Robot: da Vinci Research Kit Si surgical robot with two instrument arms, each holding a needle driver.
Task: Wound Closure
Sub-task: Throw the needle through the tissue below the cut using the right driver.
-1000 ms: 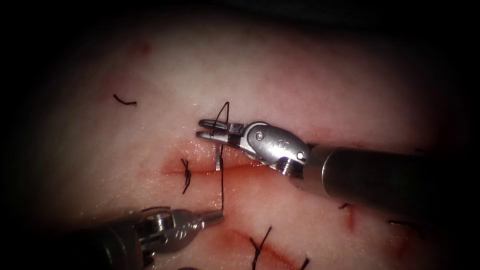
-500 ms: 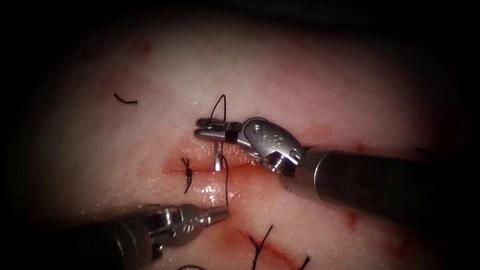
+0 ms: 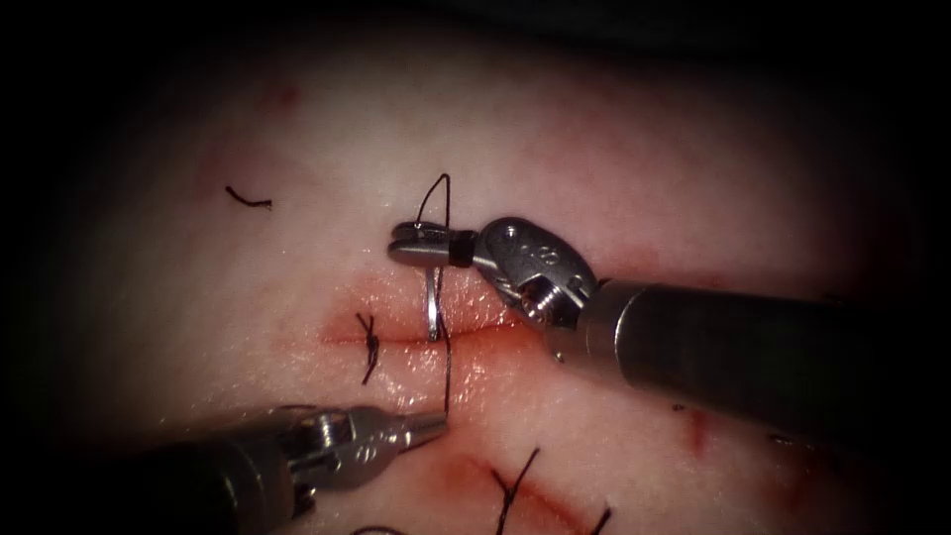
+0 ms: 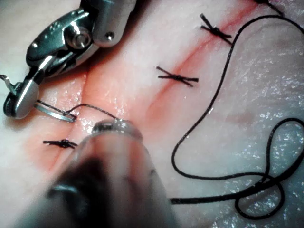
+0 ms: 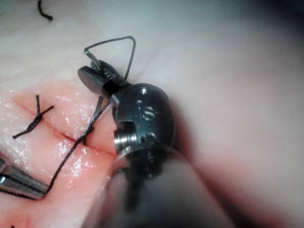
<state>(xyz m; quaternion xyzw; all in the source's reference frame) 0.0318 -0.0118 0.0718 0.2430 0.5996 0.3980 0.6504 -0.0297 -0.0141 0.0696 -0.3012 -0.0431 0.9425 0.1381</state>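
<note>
Right tool (image 3: 416,244) clamped shut on the needle (image 3: 433,309) near its thread end. Needle hangs below the jaws, its lower end in the tissue (image 3: 634,168) at the cut (image 3: 475,332), just right of a tied stitch (image 3: 369,345). Left tool (image 3: 428,427) below the cut, jaws closed on the thread (image 3: 447,372), which runs up past the needle and loops over the right jaws.

Surgical training bench in a laboratory setting. Indicators: a slab of pale tissue (image 3: 594,149) with a stitched cut (image 3: 396,337) at centre frame, loose cut thread ends (image 3: 248,199) at upper left, and two metal robotic tool shafts entering from the frame edges.
</note>
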